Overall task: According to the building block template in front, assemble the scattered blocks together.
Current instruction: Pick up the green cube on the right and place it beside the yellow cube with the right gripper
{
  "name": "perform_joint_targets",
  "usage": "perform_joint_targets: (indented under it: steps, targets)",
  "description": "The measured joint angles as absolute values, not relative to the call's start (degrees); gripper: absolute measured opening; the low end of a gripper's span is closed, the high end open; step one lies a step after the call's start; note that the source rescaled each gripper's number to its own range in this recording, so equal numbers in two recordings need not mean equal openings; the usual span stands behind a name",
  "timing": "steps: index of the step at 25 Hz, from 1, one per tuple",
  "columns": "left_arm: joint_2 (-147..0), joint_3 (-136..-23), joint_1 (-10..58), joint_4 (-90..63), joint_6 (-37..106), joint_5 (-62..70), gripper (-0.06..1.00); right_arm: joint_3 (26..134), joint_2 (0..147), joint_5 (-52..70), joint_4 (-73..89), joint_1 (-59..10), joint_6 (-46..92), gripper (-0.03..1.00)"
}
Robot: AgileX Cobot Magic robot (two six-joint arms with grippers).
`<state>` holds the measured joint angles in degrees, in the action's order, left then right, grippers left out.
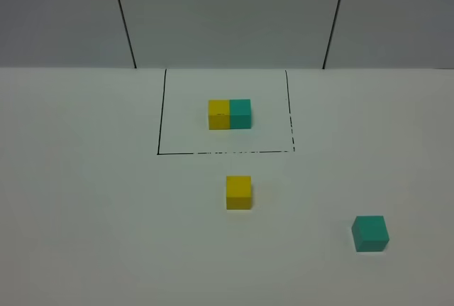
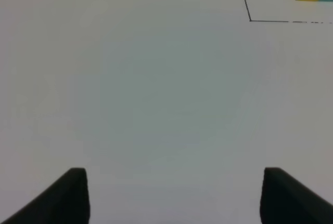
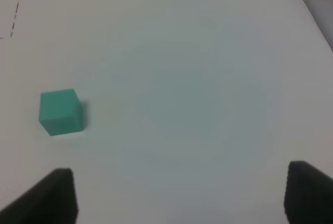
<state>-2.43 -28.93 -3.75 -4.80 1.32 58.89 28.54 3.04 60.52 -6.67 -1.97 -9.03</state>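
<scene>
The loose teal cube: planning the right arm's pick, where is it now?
In the exterior high view, the loose teal cube sits lower right, apart from the loose yellow cube to its left, outside the black frame.

Left claw (image 2: pixel 175 182) and right claw (image 3: pixel 182 180) both hang spread wide, empty.

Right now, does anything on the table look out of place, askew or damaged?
The loose teal cube sits apart, right of the loose yellow cube and slightly turned, unlike the joined template pair. The black frame has its line broken into dashes near its right front corner. Nothing looks damaged.
</scene>
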Motion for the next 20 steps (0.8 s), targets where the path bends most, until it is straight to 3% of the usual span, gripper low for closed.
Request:
perform_joint_targets:
  steps: [20]
  targets:
    - [-2.4,-28.9,-3.8,-4.8,1.4,58.9,0.49,28.5,3.0,60.5,-6.7,-2.0,-9.0,0.63]
